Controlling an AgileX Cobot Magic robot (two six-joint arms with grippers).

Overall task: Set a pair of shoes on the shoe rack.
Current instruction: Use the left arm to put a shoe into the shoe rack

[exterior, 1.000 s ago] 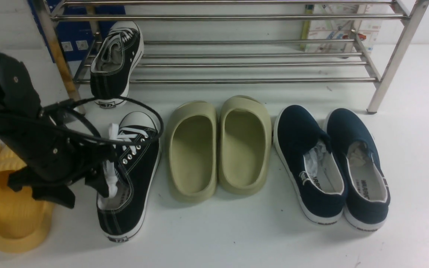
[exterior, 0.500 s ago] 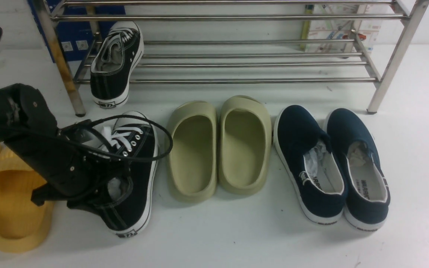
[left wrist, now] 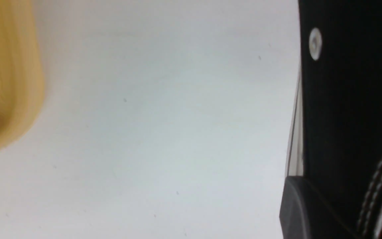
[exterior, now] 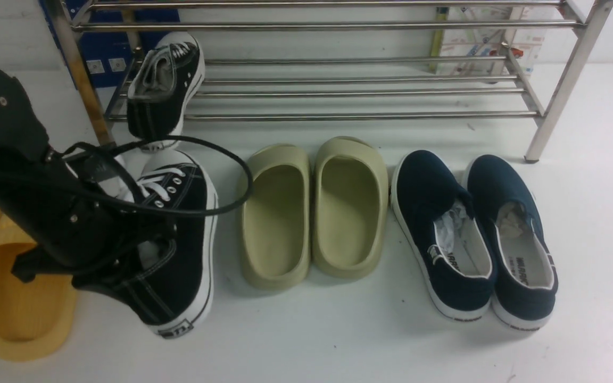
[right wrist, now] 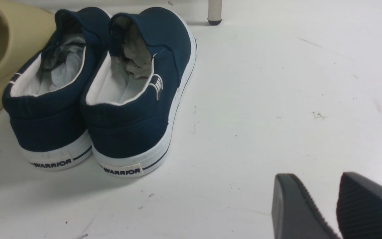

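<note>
The left gripper (exterior: 149,250), pinched tight on the collar of the near sneaker (exterior: 187,229), holds it heel toward the robot, toe toward the shoe rack (exterior: 338,114); the second sneaker (exterior: 165,88) sits just beyond on the low shelf's left end, heel overhanging; free bars lie ahead and rightward; the right gripper (right wrist: 317,181), spread, hangs well apart beside the navy slip-ons (right wrist: 95,93).
</note>
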